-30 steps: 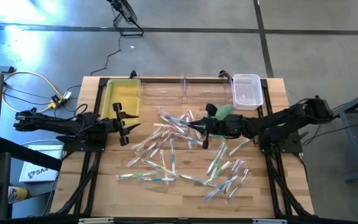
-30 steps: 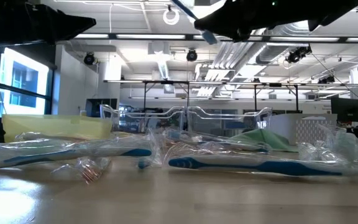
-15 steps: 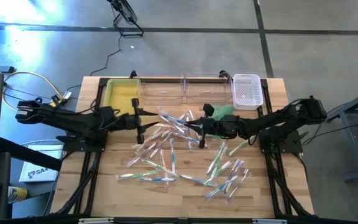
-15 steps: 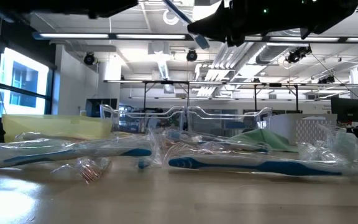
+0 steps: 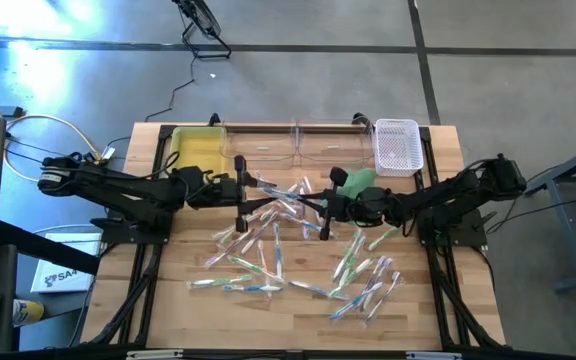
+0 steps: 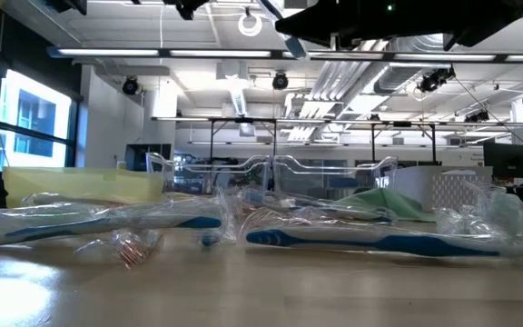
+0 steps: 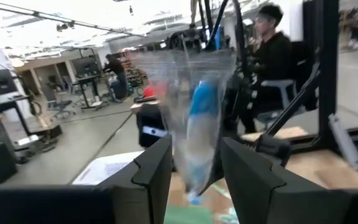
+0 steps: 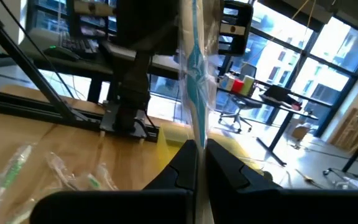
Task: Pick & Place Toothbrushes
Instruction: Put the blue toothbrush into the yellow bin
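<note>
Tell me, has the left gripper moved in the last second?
Yes. In the high view the left gripper has moved rightward from beside the yellow bin toward the right gripper.

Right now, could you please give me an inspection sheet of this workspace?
Surface: wooden slatted table.
Job's things: many wrapped toothbrushes scattered mid-table.
Clutter: yellow rectangular tray, two clear plastic trays, white mesh basket, flat green cloth.
Grippers: right gripper shut on blue wrapped toothbrush, raised; left gripper open around its wrapper end.
Cables: yellow and black cables off the table's left.
Surroundings: seated person, desks, chairs.
</note>
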Robot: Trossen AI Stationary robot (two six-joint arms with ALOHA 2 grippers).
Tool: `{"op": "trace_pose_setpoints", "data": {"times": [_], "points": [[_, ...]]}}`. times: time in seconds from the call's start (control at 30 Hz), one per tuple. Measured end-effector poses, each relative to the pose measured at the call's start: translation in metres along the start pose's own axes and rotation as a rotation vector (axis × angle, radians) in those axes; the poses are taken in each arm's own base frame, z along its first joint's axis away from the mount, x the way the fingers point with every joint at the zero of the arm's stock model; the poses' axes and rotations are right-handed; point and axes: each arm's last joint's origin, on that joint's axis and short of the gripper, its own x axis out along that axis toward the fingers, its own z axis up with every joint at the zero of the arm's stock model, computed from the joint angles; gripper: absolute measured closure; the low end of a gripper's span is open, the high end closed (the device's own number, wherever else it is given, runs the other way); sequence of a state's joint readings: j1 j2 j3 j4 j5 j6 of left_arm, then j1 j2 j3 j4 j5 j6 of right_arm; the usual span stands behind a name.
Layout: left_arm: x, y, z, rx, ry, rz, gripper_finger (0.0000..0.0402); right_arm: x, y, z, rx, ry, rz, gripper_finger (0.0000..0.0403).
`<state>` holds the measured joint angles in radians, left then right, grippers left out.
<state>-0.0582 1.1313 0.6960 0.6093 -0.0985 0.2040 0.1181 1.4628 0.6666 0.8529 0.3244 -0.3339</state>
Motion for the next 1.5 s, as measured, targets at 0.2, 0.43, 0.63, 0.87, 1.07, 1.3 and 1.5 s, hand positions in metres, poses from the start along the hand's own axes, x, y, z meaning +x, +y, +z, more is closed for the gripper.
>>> {"op": "trace_pose_setpoints", "data": {"times": [0.2,0.43,0.63,0.87,1.07,1.3,1.5], "points": [[0.0,0.0,0.002,-0.067,-0.017,-0.01,0.0265,0.0,-0.001,0.001,-0.007,-0.014,-0.005,0.0395],[0.005,-0.001,-0.003,-0.081,-0.023,-0.003,0.0265,0.0,-0.001,0.002,-0.004,-0.022,-0.008,0.0395],[0.017,-0.005,-0.012,-0.081,-0.072,-0.004,0.0265,0.0,-0.001,0.003,-0.001,-0.03,-0.012,0.0395],[0.018,-0.004,-0.011,-0.056,-0.099,0.003,0.0281,0.0,-0.001,0.002,-0.004,-0.018,-0.024,0.0395],[0.018,-0.004,-0.011,-0.052,-0.092,0.007,0.035,0.0,-0.001,0.002,-0.006,-0.018,-0.021,0.0395],[0.018,-0.004,-0.011,-0.04,-0.091,0.008,0.0354,0.0,-0.001,0.002,-0.006,-0.017,-0.022,0.0395],[0.018,-0.005,-0.012,-0.014,-0.09,0.004,0.0354,0.0,-0.001,0.002,-0.001,-0.019,-0.019,0.0367]]}}
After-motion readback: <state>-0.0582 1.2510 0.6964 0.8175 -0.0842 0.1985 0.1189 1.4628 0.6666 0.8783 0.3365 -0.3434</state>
